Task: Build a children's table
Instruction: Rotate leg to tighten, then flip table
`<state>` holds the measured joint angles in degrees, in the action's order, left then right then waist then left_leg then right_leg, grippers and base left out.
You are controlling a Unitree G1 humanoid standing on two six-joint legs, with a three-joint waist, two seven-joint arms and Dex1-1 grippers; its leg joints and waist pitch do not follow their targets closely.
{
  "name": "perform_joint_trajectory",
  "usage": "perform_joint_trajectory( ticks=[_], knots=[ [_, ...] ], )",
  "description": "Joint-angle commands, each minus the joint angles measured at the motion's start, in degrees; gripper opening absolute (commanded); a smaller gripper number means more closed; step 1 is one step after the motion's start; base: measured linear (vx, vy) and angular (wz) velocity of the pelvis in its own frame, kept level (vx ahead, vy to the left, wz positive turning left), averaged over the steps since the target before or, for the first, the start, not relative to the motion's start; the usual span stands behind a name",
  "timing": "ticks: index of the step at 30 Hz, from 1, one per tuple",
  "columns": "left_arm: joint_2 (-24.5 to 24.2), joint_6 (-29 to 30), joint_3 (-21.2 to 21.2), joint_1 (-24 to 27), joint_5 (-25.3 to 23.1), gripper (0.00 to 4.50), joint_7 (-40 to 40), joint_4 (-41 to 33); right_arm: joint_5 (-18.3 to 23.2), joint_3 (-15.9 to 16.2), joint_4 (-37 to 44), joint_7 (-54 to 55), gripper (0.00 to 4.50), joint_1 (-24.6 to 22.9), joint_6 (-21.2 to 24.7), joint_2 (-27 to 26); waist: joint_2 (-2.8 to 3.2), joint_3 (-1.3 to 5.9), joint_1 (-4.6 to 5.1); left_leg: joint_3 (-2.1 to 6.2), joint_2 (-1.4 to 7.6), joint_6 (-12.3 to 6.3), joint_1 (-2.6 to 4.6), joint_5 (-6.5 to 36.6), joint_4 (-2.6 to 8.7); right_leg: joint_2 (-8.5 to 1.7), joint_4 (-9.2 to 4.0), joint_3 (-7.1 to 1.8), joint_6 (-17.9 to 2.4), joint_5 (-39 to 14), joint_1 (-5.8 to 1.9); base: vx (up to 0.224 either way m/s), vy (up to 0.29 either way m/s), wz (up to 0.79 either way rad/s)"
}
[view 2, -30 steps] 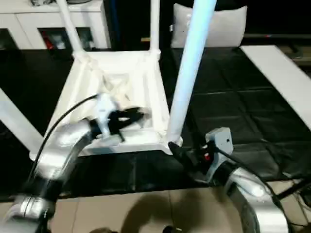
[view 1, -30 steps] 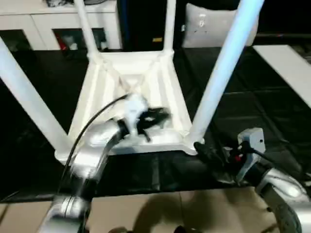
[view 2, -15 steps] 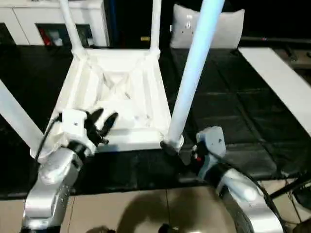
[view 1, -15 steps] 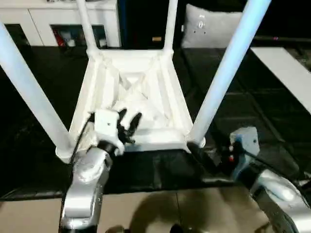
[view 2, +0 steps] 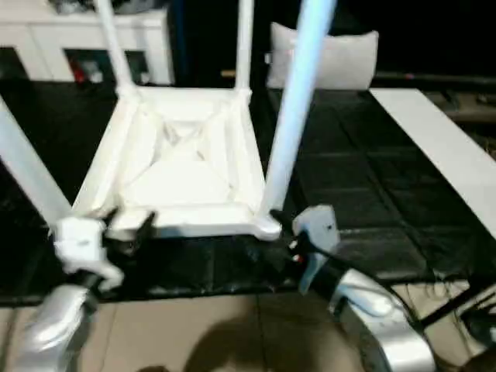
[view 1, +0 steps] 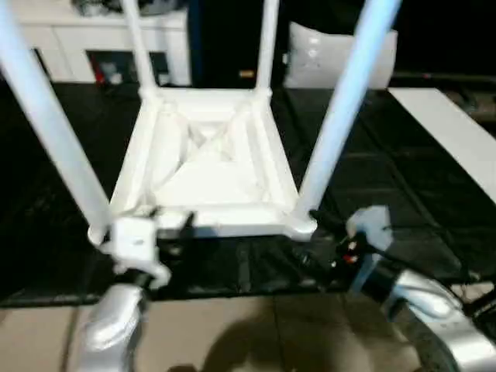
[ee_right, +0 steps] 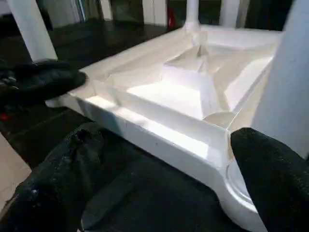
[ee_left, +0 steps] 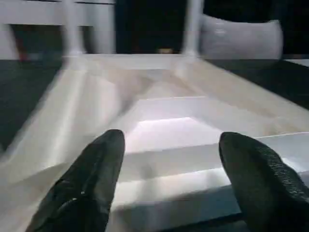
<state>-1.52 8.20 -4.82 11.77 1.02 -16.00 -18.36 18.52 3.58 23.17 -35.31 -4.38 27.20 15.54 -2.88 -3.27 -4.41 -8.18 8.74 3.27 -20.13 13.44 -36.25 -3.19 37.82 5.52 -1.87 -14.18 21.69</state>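
The left gripper's (ee_left: pixel 166 159) two black fingers (ee_left: pixel 91 179) stand well spread, nothing between them, aimed at the near rim of the children's table (view 1: pixel 205 167). From the head camera, that gripper sits just in front of the table's near left corner, seemingly a little short of touching it, though the view is too blurred there to be sure. The right gripper (ee_right: pixel 164 193) has its fingers (ee_right: pixel 270 179) parted wide as well, empty, with the near right corner socket lying between them and the base of the near right leg (view 1: pixel 341 116) rising just past one fingertip.

The table rests upside down on the black mat (view 1: pixel 403 186), its ribbed underside facing up (a raised centre block with diagonal ribs running to the corners). All four tapered legs stand in their sockets: two near ones slanting up out of view, two thinner-looking ones at the far corners.

Beyond the mat sit a white cabinet (view 1: pixel 101 46) at far left and a grey cushion (view 1: pixel 333 58). A flat white board (view 1: pixel 453 132) lies along the mat's right side. Tan floor (view 1: pixel 256 333) shows in front of the mat.
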Motion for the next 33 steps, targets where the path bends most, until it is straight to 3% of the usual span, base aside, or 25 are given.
perform_joint_trajectory(
  ticks=[1,2,3,5,7,9,11,14,15,16,17,20,22,24,26,28,30,33],
  knots=[
    [0.3,0.1,-0.1,2.4,-0.4,3.63,1.0,-3.5,0.4,0.0,-2.3,-0.3,4.5,2.4,-1.5,-0.7,-0.96,1.36,0.4,2.24,5.44,-2.38,-0.76,11.8,6.15,-6.17,-7.22,-4.6,-5.3,-16.9,-2.07,0.0,0.0,0.0],
    [0.3,0.1,-0.2,2.6,-0.4,3.78,1.1,-3.6,0.3,0.1,-2.5,-0.4,4.5,2.6,-1.6,-0.8,-0.34,1.44,0.27,2.26,5.47,-2.41,-0.57,12.1,6.16,-6.34,-7.16,-4.56,-5.9,-16.9,-2.08,0.0,0.0,0.0],
    [0.3,-0.5,-0.7,4.7,-0.6,3.78,2.1,-5.4,0.0,0.9,-4.4,-0.3,4.5,4.1,-2.6,-1.3,-0.9,1.05,0.26,2.06,5.49,-2.3,-0.35,13.1,6.31,-6.49,-7.82,-4.62,-5.7,-18.2,-1.9,0.0,0.0,0.0],
    [0.3,-1.3,-0.9,5.9,-0.5,3.93,2.3,-6.5,-0.4,1.3,-5.8,0.1,4.5,5.2,-3.5,-1.6,-0.69,0.93,0.37,2.14,5.65,-1.92,-0.47,12.8,6.54,-6.63,-7.74,-4.7,-6.3,-16.6,-2.04,0.0,0.0,0.0],
    [-0.3,-3.9,-0.6,8.9,-0.8,4.1,2.2,-8.5,-1.0,1.3,-9.0,0.4,4.5,7.9,-5.4,-2.6,-1.38,0.44,0.25,2.15,5.79,-2.02,-0.15,12.7,6.83,-6.64,-7.71,-4.79,-6.4,-14.3,-1.87,0.0,0.0,0.0],
    [0.1,-6.8,-1.5,10.9,-1.7,4.21,3.4,-9.3,-1.8,0.6,-11.8,1.3,4.5,9.8,-6.9,-3.2,-1.71,0.36,0.36,2.11,5.88,-2.15,-0.45,10.7,7.01,-6.53,-7.41,-4.73,-6.9,-10.4,-2.29,0.0,0.0,0.0],
    [0.5,-11.0,-3.1,12.8,-1.5,4.39,4.1,-10.1,-3.1,-0.8,-14.6,4.1,4.5,11.7,-8.7,-4.2,-2.5,-0.05,0.37,1.96,5.83,-2.53,-0.32,9.8,7.02,-6.65,-7.33,-4.78,-7.2,-8.8,-2.19,0.0,0.0,0.0],
    [0.5,-17.8,-6.1,15.9,-3.6,4.45,6.7,-12.3,-3.2,-2.5,-16.9,6.6,4.5,12.2,-10.3,-5.2,-2.48,-0.39,0.0,1.79,5.87,-2.52,0.0,8.3,7.01,-6.7,-7.3,-4.86,-7.3,-6.9,-2.15,0.0,0.0,0.0],
    [0.3,-18.9,-7.2,16.4,-4.1,4.45,7.5,-12.9,-2.9,-2.3,-17.2,6.3,4.5,12.0,-10.4,-5.4,-2.89,-0.51,-0.31,1.65,5.93,-2.91,0.2,6.6,7.05,-6.56,-7.01,-4.79,-7.2,-3.5,-2.38,0.0,0.0,0.0],
    [0.3,-18.9,-7.4,16.4,-4.1,4.45,7.6,-13.0,-2.7,-2.2,-17.1,6.2,4.5,11.9,-10.3,-5.4,-2.89,-0.51,-0.31,1.65,5.93,-2.91,0.2,6.6,7.05,-6.56,-7.01,-4.79,-7.2,-3.5,-2.38,0.0,0.0,0.0],
    [-0.5,-17.3,-7.7,15.6,-2.5,4.45,6.8,-13.0,-2.4,-1.1,-16.9,5.0,4.5,11.3,-10.2,-5.5,-3.3,-0.46,-0.44,1.55,5.92,-3.39,0.45,5.1,6.91,-6.46,-6.84,-4.76,-7.2,-1.2,-2.48,0.0,0.0,0.0],
    [-3.3,-14.9,-6.2,12.6,1.0,4.45,2.7,-10.9,-2.5,0.3,-17.5,3.9,4.5,11.0,-10.7,-5.6,-3.55,-0.54,-0.92,1.47,5.78,-3.62,0.84,3.2,6.91,-6.42,-6.55,-4.75,-7.0,0.6,-2.34,0.0,0.0,0.0],
    [-4.8,-13.2,-5.5,9.6,3.1,4.45,0.3,-8.6,-3.1,1.1,-18.4,4.0,4.5,11.1,-11.1,-5.7,-3.01,-0.44,-0.93,1.61,5.78,-2.34,0.89,4.2,7.17,-6.49,-6.48,-4.67,-7.1,-0.8,-2.42,0.0,0.0,0.0],
    [-6.8,-12.2,-5.0,6.5,4.9,4.45,-2.3,-5.3,-4.1,2.0,-19.4,4.0,4.5,11.2,-11.9,-5.7,-3.03,-0.28,-0.79,1.47,5.58,-1.19,0.95,5.3,7.17,-6.47,-6.65,-4.68,-7.0,-2.1,-2.34,0.0,0.0,0.0],
    [-7.9,-12.1,-5.1,4.8,5.0,4.45,-3.2,-2.9,-4.2,2.2,-19.7,4.0,4.5,11.4,-12.0,-5.9,-3.01,0.27,-0.71,1.63,5.68,-0.74,0.74,4.3,7.0,-6.73,-6.28,-4.72,-7.5,-0.4,-2.89,0.0,0.0,0.0],
    [-8.4,-10.8,-5.7,3.4,3.8,4.45,-2.5,-1.1,-3.9,2.3,-19.8,3.9,4.5,11.7,-11.8,-6.1,-3.06,0.17,-0.68,1.54,5.77,-0.69,0.85,4.6,7.06,-6.74,-6.35,-4.75,-7.7,-0.3,-2.73,0.0,0.0,0.0],
    [-9.3,-10.0,-6.6,1.4,3.0,4.45,-1.3,1.2,-3.9,2.8,-20.2,3.6,4.5,12.1,-11.8,-6.4,-2.95,0.95,-0.79,1.39,5.7,-1.04,1.05,2.7,6.68,-6.78,-5.94,-4.77,-8.6,2.7,-2.87,0.0,0.0,0.0],
    [-10.3,-7.9,-8.1,-3.0,3.2,4.18,1.5,5.3,-4.1,5.0,-21.4,1.6,4.5,13.1,-12.1,-6.4,-2.97,1.23,-0.89,1.5,5.74,-0.72,1.01,4.5,6.86,-7.0,-6.02,-4.73,-8.9,0.7,-3.16,0.0,0.0,0.0]
  ],
)
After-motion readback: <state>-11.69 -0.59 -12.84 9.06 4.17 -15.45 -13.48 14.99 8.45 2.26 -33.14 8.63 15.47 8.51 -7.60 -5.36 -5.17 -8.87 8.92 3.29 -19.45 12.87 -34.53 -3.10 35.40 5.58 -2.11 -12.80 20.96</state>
